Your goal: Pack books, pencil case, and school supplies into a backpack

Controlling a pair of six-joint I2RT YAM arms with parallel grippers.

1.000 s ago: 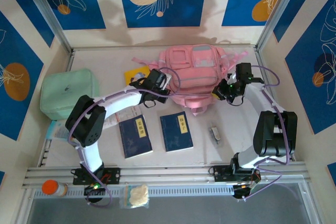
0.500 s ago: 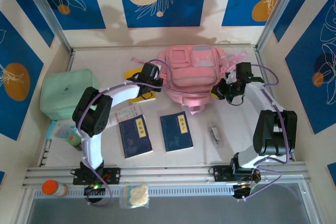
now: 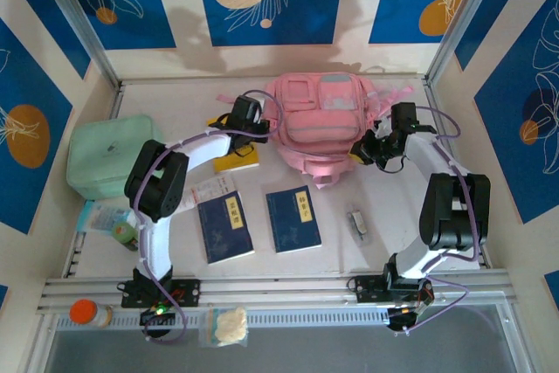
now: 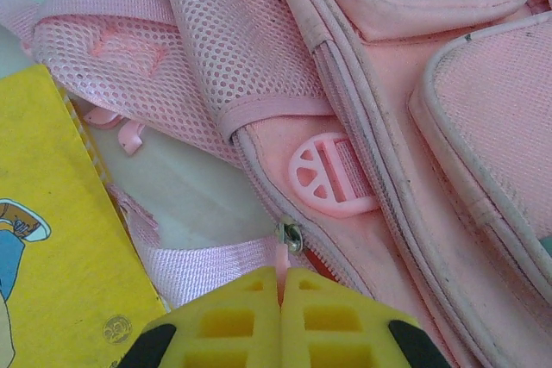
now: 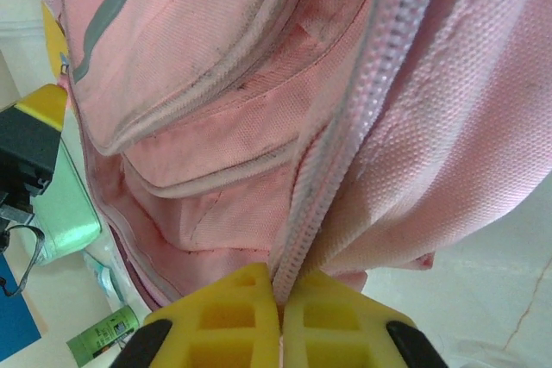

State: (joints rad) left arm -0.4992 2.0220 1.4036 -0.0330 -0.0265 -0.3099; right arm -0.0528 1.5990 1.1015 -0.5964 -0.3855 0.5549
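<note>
Far left on the table sits the mint-green zip case point(image 3: 109, 156); just in front of it, by the left arm's elbow, lies the translucent pencil case point(image 3: 93, 213). The yellow book point(image 3: 238, 161) lies under the left arm's wrist, just left of the backpack; the left wrist view shows its cover point(image 4: 52, 239) beside the mesh straps. The left gripper point(image 3: 265, 127) is at the pink backpack's point(image 3: 323, 124) left side; up close, the left gripper point(image 4: 281, 299) is clenched, its yellow jaws pressed together on the pink zipper pull point(image 4: 282, 258) just below the metal slider. Two navy books point(image 3: 225, 226) point(image 3: 293, 217) lie side by side in front of the backpack, well apart from both grippers; the small grey-white item point(image 3: 356, 221) lies to their right. The right gripper point(image 3: 362, 153) meets the backpack's right edge; in its wrist view the right gripper point(image 5: 280, 299) is clamped on the backpack's point(image 5: 216, 109) zippered seam.
</note>
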